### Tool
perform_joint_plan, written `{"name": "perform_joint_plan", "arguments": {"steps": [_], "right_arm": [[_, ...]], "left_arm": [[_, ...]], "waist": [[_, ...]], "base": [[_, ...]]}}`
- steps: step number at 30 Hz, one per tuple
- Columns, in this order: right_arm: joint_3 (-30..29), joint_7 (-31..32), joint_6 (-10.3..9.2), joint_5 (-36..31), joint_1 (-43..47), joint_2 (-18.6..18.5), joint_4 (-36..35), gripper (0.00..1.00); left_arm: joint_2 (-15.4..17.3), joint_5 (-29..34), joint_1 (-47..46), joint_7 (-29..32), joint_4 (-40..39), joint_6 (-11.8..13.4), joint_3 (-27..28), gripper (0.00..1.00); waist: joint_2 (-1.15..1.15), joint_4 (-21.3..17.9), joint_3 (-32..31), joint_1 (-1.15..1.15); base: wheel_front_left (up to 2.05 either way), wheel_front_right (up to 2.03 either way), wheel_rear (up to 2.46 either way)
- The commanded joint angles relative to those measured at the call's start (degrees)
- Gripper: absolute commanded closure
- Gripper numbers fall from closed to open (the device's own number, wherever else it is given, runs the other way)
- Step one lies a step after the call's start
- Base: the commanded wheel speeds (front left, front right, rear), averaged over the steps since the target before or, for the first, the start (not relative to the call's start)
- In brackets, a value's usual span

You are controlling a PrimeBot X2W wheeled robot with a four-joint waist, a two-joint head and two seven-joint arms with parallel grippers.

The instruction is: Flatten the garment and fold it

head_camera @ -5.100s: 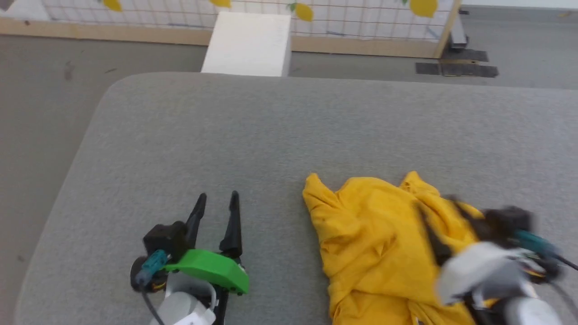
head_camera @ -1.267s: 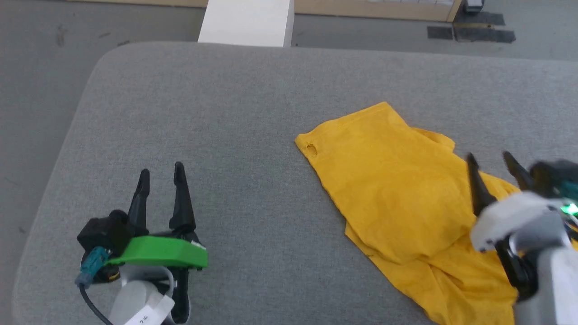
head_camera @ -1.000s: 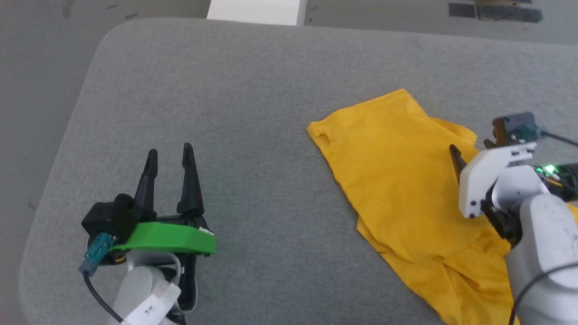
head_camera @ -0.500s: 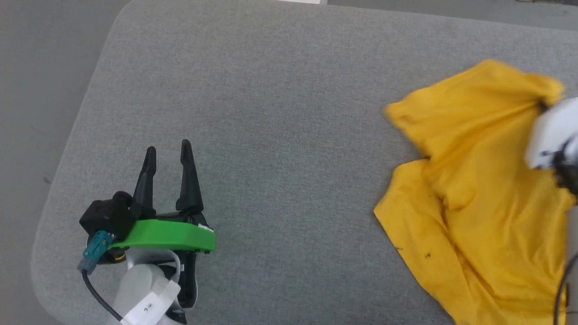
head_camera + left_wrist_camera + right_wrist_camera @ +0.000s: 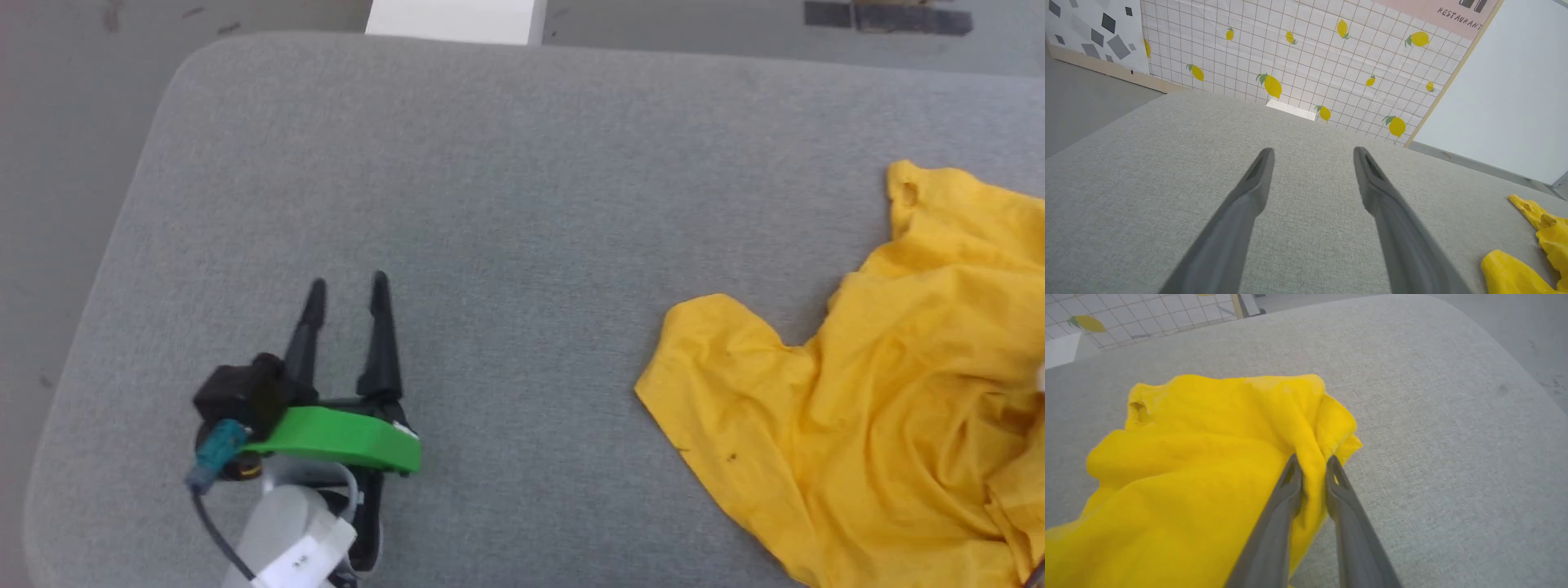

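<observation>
Left gripper: near left of the head view, green cover across its wrist, two dark fingers spread wide with nothing between them, poised over bare cloth of the grey padded surface; the left wrist view shows the same gripper with a broad gap between its tips, whether they touch the surface cannot be told. Garment: bright yellow, crumpled, lying on the right part of the surface, well apart from the left gripper, running off the right and bottom edges of the head view, one rounded lobe reaching left and one corner pointing toward the far side; plain yellow side up, in folds. Right gripper: fingers drawn nearly together, pinching a raised ridge of the garment close to its right-hand edge in the right wrist view. Surface: rounded corners, far half bare at left and middle. White block: just beyond the far edge. Floor: grey, around the surface. Lemon-printed grid panel: farthest, upright behind the block.
</observation>
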Motion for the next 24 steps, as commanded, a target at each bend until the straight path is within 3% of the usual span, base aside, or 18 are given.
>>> {"name": "perform_joint_plan", "arguments": {"steps": [1,6,11,17,24], "right_arm": [[1.42,-2.30,-0.09,1.71,1.79,0.66,-1.02,0.00],[9.82,-11.65,-0.09,7.49,9.69,1.43,-6.44,0.00],[19.19,-18.16,-0.09,15.92,19.30,1.55,-12.93,0.00],[26.72,-21.34,-0.09,20.22,27.33,1.56,-18.18,0.00],[31.27,-21.68,-0.09,22.79,29.33,1.57,-19.81,0.00]], "left_arm": [[-0.09,0.36,-0.19,-0.20,0.88,-0.49,-0.88,0.00],[-0.09,-0.10,-1.43,0.21,4.88,-1.31,-6.49,0.00],[-0.09,-2.01,-4.40,4.65,8.90,-1.13,-13.50,0.00],[-0.09,-3.93,-9.45,11.69,14.36,1.55,-19.91,0.00],[-0.06,-3.49,-15.73,23.81,22.60,4.61,-24.08,0.00]], "waist": [[0.00,-1.90,-1.94,-0.01],[0.00,-4.48,-4.71,-0.01],[0.00,-7.84,-6.81,-0.01],[0.00,-11.85,-7.27,-0.01],[0.00,-15.98,-5.92,-0.01]], "base": [[0.00,0.00,0.00],[0.00,0.00,0.00],[0.00,0.00,0.00],[0.00,0.00,0.00],[0.00,0.00,0.00]]}}
